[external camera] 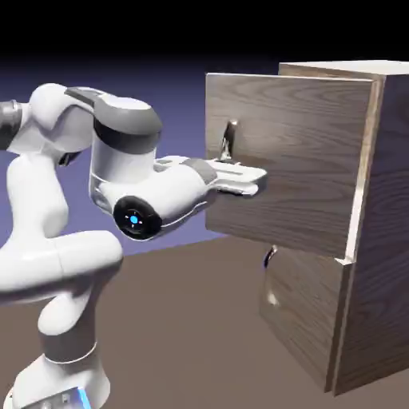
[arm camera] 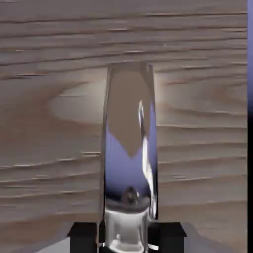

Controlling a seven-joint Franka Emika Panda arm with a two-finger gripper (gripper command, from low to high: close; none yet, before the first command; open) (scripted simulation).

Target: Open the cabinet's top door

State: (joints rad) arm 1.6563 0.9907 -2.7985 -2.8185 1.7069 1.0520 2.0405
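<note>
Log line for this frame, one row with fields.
stage: pulling | claw: shut on handle | top door: partly open, swung out from cabinet | lower panel: closed

The cabinet (external camera: 375,240) is a tall box of light grey-brown wood grain standing on the tabletop. Its top door (external camera: 303,160), the bigger upper panel, stands out in front of the carcass, with a gap along its right edge. The curved shiny metal handle (external camera: 228,140) on it fills the middle of the hand view (arm camera: 129,148).
</note>
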